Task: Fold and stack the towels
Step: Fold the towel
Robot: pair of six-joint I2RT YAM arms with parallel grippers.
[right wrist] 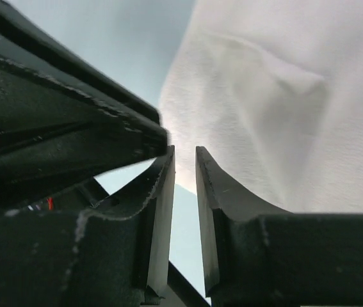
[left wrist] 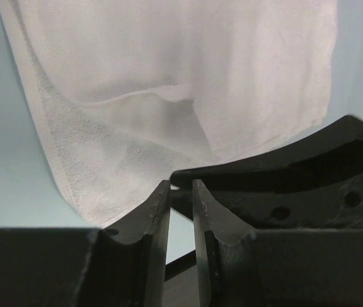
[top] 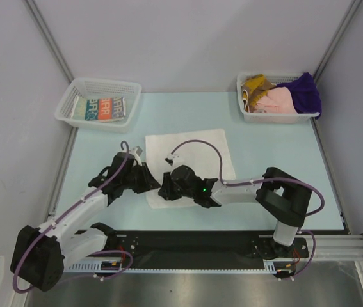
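Observation:
A plain white towel (top: 193, 152) lies spread flat on the pale blue table. Both grippers meet at its near left corner. My left gripper (top: 148, 181) comes in from the left and my right gripper (top: 167, 185) from the right, almost touching. In the left wrist view the towel (left wrist: 168, 57) lies just beyond the left gripper (left wrist: 181, 182), whose jaws stand narrowly apart with the right gripper and table visible between them. In the right wrist view the right gripper (right wrist: 184, 148) also has a narrow empty gap, its tips at the edge of the towel (right wrist: 283, 96).
A white mesh basket (top: 72, 105) at the back left holds a folded orange-teal-white print towel (top: 104, 108). Another basket (top: 248, 110) at the back right holds mustard (top: 255, 83), pink (top: 277, 100) and purple (top: 304, 91) towels. Grey walls close in both sides.

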